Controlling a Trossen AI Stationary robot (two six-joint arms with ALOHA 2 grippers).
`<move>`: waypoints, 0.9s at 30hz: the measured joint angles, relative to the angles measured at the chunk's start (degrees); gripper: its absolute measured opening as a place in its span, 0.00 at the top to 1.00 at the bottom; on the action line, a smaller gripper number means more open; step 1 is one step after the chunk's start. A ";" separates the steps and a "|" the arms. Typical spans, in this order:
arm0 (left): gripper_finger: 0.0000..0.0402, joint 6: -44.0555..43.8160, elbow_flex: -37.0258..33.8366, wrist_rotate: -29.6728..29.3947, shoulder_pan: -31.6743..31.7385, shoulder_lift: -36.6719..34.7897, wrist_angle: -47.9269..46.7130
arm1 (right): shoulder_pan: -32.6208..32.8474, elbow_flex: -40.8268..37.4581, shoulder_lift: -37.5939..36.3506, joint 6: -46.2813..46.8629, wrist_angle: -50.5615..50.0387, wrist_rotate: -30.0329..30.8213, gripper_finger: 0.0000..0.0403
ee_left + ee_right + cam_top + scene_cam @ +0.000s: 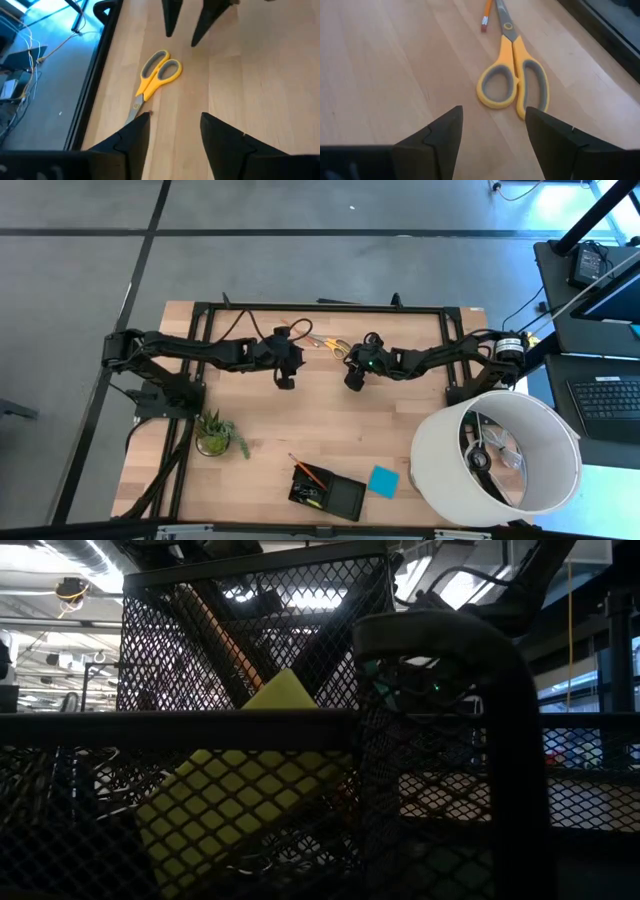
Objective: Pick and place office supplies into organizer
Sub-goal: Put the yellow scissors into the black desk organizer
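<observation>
Scissors [514,75] btwn both jaws, untouched

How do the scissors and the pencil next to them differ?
Build: the scissors are broad, with two yellow loop handles lined grey; the pencil is a thin orange stick with an eraser end.
Visibility: the scissors show nearly whole in the right wrist view; the pencil is cut off at that picture's edge.
Position: the scissors' handles lie just ahead of the open right claw; the pencil lies farther off, beside the blades.
Shared: both lie flat on the wooden table, ungripped.
</observation>
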 joint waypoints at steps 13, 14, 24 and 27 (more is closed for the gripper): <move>0.56 3.20 16.82 12.13 11.00 9.64 -14.95 | 0.00 0.00 -0.27 -2.74 -0.56 0.02 0.46; 0.57 4.91 18.95 13.16 11.71 11.23 -17.89 | 0.00 0.00 -0.27 -2.71 -0.76 0.01 0.46; 0.56 20.04 37.06 18.17 14.46 27.11 -30.50 | 0.00 0.00 -0.27 -1.08 -6.12 0.02 0.46; 0.57 21.40 39.83 18.07 14.27 30.31 -30.47 | 0.00 0.00 -0.27 -1.05 -7.29 0.02 0.46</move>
